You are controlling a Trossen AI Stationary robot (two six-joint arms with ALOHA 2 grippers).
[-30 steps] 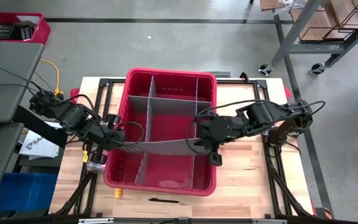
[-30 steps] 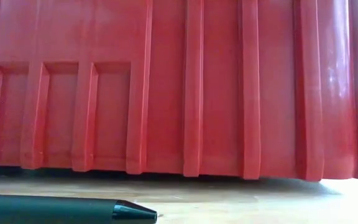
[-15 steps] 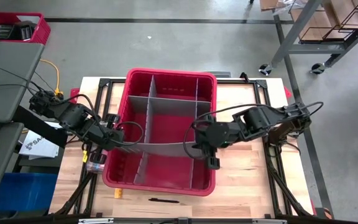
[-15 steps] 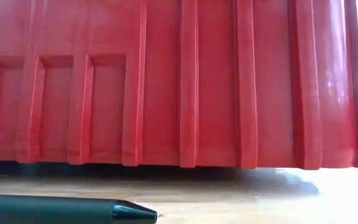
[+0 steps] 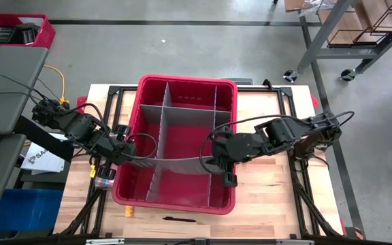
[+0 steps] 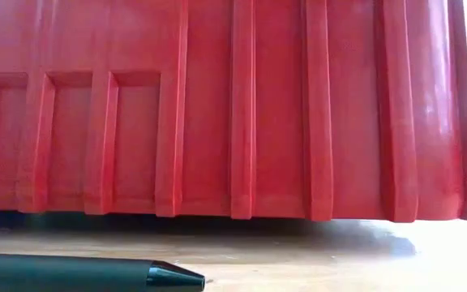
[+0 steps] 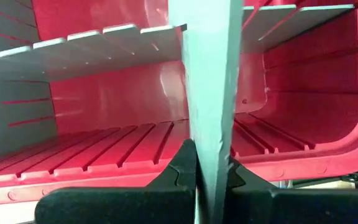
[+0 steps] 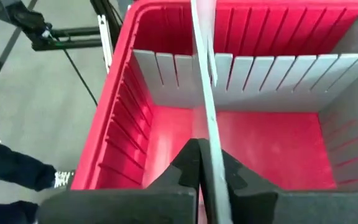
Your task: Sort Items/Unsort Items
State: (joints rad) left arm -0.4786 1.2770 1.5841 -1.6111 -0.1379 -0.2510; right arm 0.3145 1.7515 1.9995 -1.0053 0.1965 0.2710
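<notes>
Showing, nearest the table's front edge, a thin dark pen (image 5: 175,219) lying flat on the bare wood of the table (image 5: 264,197), just in front of the red bin (image 5: 124,197) and apart from it. Showing the same pen (image 6: 87,274) in the low view, lying crosswise with its tip pointing right and the bin's ribbed outer wall (image 6: 233,105) filling the background. Showing a small orange piece (image 5: 128,211) near the front left corner of the bin, outside it, on the table. Showing further small objects (image 5: 103,181) just beside the bin's left wall; not telling their kind apart at this range.

Holding a long grey divider strip (image 5: 175,162) across the front part of the bin, bowed between the two arms. Pinching the strip's left end with the left gripper (image 5: 129,151) at the bin's left rim, fingers (image 7: 182,171) pressed together on both faces of the strip (image 7: 210,93). Pinching the strip farther right with the right gripper (image 5: 213,162) inside the bin, near its right wall, fingers (image 8: 188,165) pressed together on the strip's edge (image 8: 204,81).

Showing, behind the strip, fixed grey dividers (image 5: 182,109) standing upright in the bin and splitting its rear part into compartments. Showing, beyond the table, grey floor with a small red basket (image 5: 19,30) at far left, and a person's dark trouser leg and shoe (image 8: 17,169) in the right wrist view.
</notes>
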